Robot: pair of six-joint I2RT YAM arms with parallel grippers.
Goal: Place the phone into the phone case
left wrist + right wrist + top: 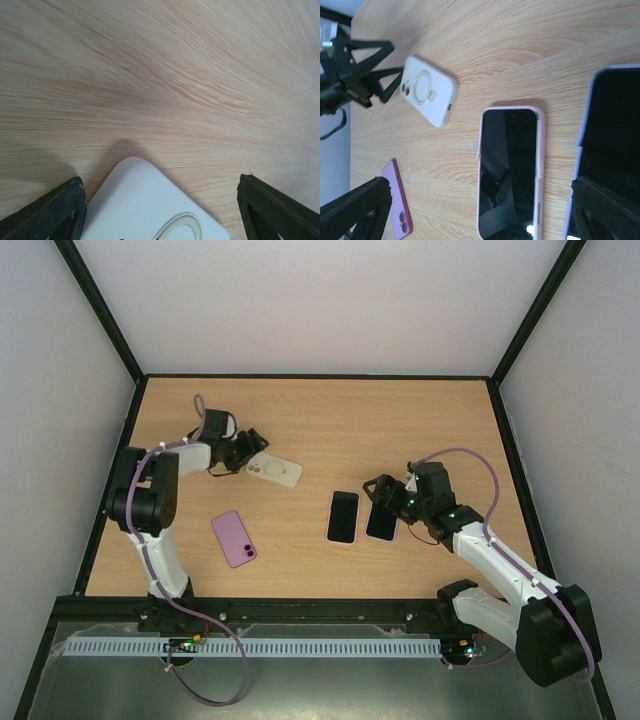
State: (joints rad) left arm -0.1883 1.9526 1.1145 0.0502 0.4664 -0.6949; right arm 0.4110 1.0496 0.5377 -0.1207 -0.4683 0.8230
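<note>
**Both grippers open, nothing in either, white case sitting between my left fingers**

Quick status from the bench. I'm placing everything relative to the white case (276, 472), since that's the thing I'm parked on.

The case lies flat on the wooden table (400, 430), back side up, with the ring and camera cutout showing. I can't tell from here whether anything is inside it.

My left gripper (248, 452) is down at the camera end of the case with the jaws spread wide. In the left wrist view a rounded corner of the case pokes in between the two fingers. One finger (50, 212) is right up against the case's edge, and I honestly can't say if it's touching. The other finger (277, 210) is well clear of it, with bare wood in between. So there's no grip on it.

The purple phone (233, 538) lies face down, on the side of the case nearer my bases and a bit to my left, not touching it.

On my right of the case, well apart from it, a pink-rimmed phone (343, 516) lies screen up. A lavender-rimmed phone (381, 522) lies just beside that one, on the side away from the case, with a thin gap between them.

My right gripper (383, 492) sits over the lavender-rimmed phone's far end, jaws as wide as they go, holding nothing.
</note>
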